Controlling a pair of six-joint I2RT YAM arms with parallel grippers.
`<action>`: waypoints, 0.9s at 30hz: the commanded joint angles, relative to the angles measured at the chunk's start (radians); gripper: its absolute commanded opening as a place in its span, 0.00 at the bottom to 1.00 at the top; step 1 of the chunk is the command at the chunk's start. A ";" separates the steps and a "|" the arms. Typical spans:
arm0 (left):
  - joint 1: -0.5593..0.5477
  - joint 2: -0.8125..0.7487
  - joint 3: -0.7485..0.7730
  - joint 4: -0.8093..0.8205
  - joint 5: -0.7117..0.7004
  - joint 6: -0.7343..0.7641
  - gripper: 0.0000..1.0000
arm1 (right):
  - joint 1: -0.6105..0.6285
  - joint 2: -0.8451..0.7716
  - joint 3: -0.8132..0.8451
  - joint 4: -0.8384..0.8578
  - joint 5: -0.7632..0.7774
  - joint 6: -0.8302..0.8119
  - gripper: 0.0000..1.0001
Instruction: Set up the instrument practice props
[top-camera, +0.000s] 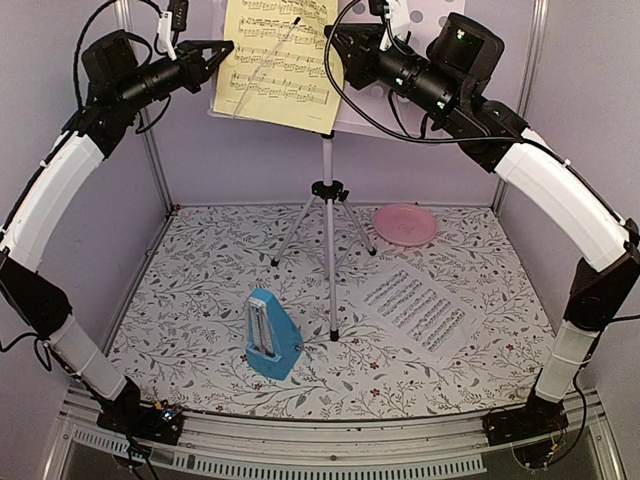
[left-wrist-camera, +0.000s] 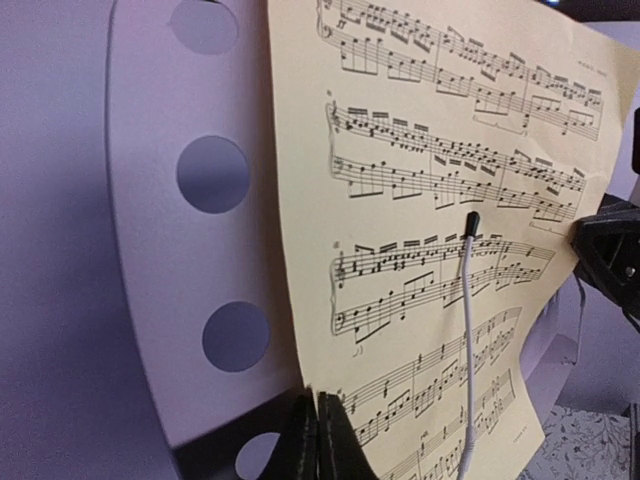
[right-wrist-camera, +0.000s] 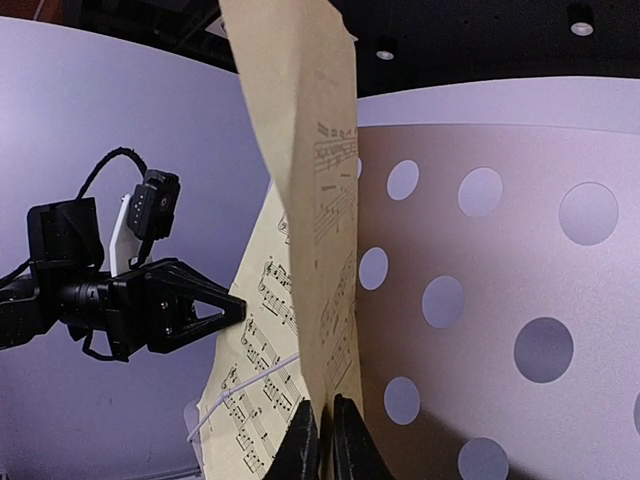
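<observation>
Left gripper (left-wrist-camera: 317, 436) and right gripper (right-wrist-camera: 322, 436) each pinch an edge of the yellow sheet (top-camera: 275, 60) at the music stand (top-camera: 326, 200), apparently seating it; next comes a gentle release.

Sheet (top-camera: 275, 60) rests on stand (top-camera: 326, 168); metronome (top-camera: 272, 335) left, other sheet (top-camera: 418, 310) right.

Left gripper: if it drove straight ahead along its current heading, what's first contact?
The yellow sheet: the left gripper has its tips at the sheet's left edge, jaws apparently shut on it. Going on would only push into the paper; the perforated music stand lies just behind, depth unclear.
</observation>
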 joint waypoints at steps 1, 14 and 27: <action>0.006 0.006 0.017 0.022 0.006 0.003 0.00 | 0.002 0.015 0.009 0.040 -0.003 0.008 0.06; 0.006 -0.075 -0.111 0.098 -0.113 0.036 0.00 | 0.003 0.089 0.083 0.091 0.025 -0.034 0.00; 0.006 -0.095 -0.149 0.142 -0.183 0.052 0.00 | 0.002 0.130 0.122 0.165 0.053 -0.073 0.00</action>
